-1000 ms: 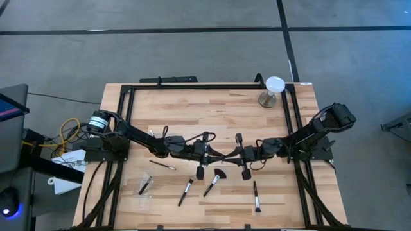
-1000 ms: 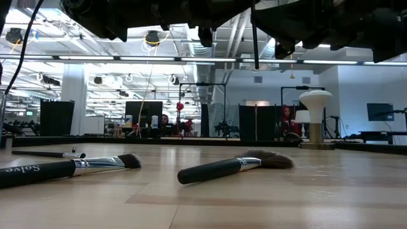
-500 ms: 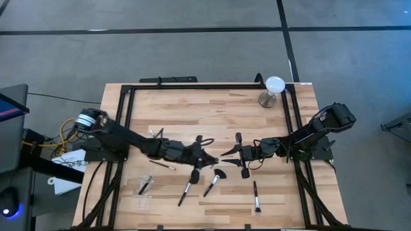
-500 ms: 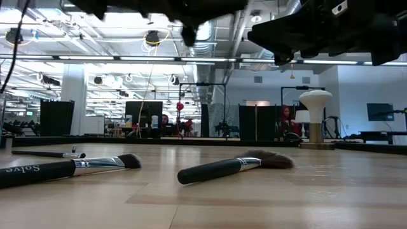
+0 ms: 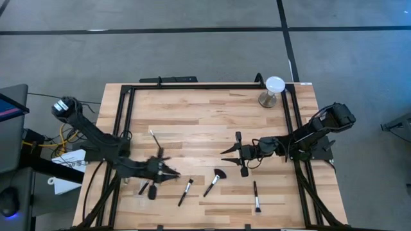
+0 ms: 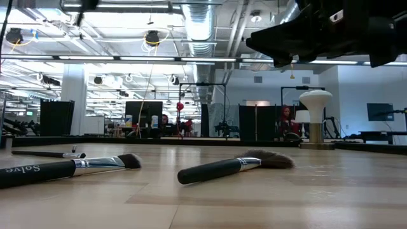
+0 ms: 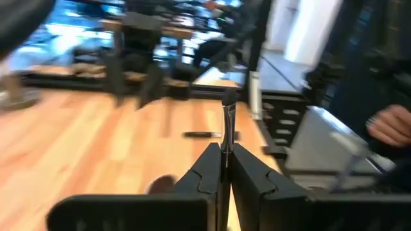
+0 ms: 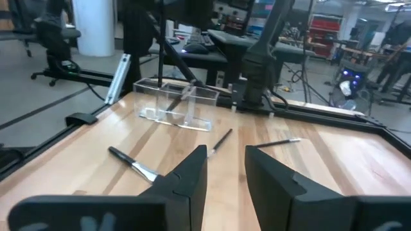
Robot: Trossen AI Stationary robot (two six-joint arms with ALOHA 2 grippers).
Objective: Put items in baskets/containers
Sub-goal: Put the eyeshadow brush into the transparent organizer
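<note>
- Wooden table (image 5: 212,115) inside a black frame is serving as the work surface; an open lab hall is showing beyond it in the low view.
- Clear tray (image 8: 199,96) is sitting at the near-left of the table, with at least one brush already lying inside it. From above it is almost vanishing against the wood.
- Held brush (image 7: 228,119) is being pinched by its thin dark handle, with its head sticking out forward past the fingertips, roughly in line with the fingers.
- Left gripper (image 7: 223,151) is pressing its fingers together on that handle and is hanging over the near-left area, close to the tray. The frames are too blurred to say whether it is directly above it.
- Key relation, as a judgement: the left arm is much the nearer one to the tray. The tray's long side seems to be running roughly near-to-far, so the handle will need turning onto that line before letting go, or one end is likely to catch on the rim.
- Right gripper (image 8: 226,151) is hovering mid-table, right of centre, with fingers spread and nothing between them.
- Loose brushes are lying along the near edge: one slim brush (image 5: 186,191), a fan brush (image 5: 215,179) just right of it, and another brush (image 5: 256,196) further right, nearer the right arm.
- White disc on a stand (image 5: 273,86) is standing at the far right, well apart from everything.
</note>
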